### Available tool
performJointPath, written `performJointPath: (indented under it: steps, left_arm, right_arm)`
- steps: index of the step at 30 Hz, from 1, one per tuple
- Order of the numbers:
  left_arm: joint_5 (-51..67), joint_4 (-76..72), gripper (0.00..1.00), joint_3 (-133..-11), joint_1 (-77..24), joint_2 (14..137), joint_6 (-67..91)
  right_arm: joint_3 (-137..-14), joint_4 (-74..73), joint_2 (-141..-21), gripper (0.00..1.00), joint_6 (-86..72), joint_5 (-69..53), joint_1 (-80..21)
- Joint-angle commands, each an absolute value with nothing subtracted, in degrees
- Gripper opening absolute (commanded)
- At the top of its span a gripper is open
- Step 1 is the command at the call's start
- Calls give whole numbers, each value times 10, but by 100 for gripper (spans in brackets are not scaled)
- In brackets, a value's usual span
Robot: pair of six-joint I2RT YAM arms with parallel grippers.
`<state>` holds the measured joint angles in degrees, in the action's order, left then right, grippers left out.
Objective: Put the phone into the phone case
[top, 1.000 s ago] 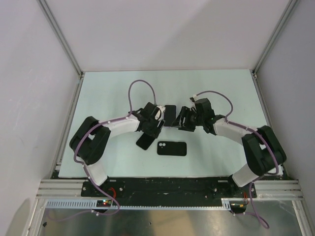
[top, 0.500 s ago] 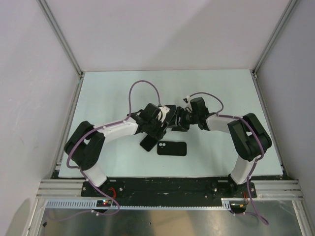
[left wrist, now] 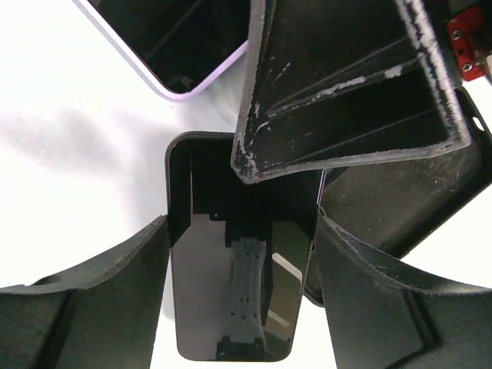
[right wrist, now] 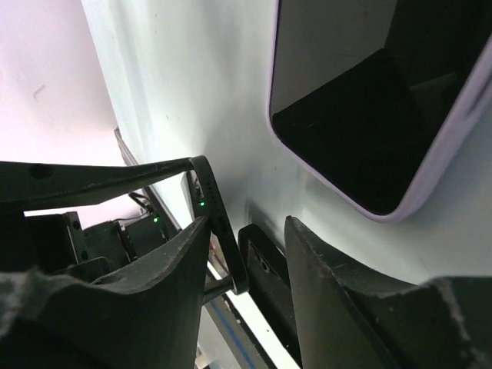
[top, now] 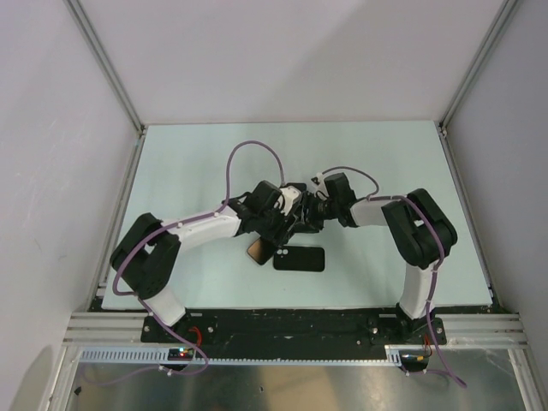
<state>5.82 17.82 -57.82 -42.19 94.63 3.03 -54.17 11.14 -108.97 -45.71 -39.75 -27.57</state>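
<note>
A black phone with a glossy screen is held across its width between the fingers of my left gripper, which is shut on it. It hangs tilted just above the table. My right gripper is open around the phone's far end. The phone's thin edge rests against one finger, and there is a gap to the other. A black phone case lies flat on the table just in front of both grippers. The case also shows in the left wrist view, under and to the right of the phone.
A second phone with a lilac rim lies screen-up on the table beside the held one; the same lilac phone shows in the right wrist view. Both arms meet at mid-table. White walls stand on three sides, and an aluminium rail runs along the near edge.
The left gripper has carried the black phone slightly to the right, closer to the case. The right arm has reached further left and its jaws have narrowed.
</note>
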Motion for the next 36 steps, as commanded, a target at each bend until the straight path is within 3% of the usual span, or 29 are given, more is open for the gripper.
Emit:
performJointPath:
  steps: [1,10,20,25,29,36]
  left_arm:
    - [79,148,37,-574,-428,913,15]
    - [88,147,37,-574,-433,914,7]
    - [61,146,37,-575,-432,916,10]
    - [38,144,64,-569,-432,902,36]
    - [22,136,79,-556,-432,866,75]
    - [-42,136,84,-527,-412,743,171]
  right_arm:
    - [-566,157,-1108,47,-472,-437,-286]
    - [-567,187,-1127,38,-487,-490,-297]
    - [-560,181,-1113,4,-489,-507,-299]
    - [-542,225,-1107,0,-528,-514,-295]
    - [-515,288,-1100,0,-580,-515,-288]
    - [-458,350,-1055,0,-672,-492,-271]
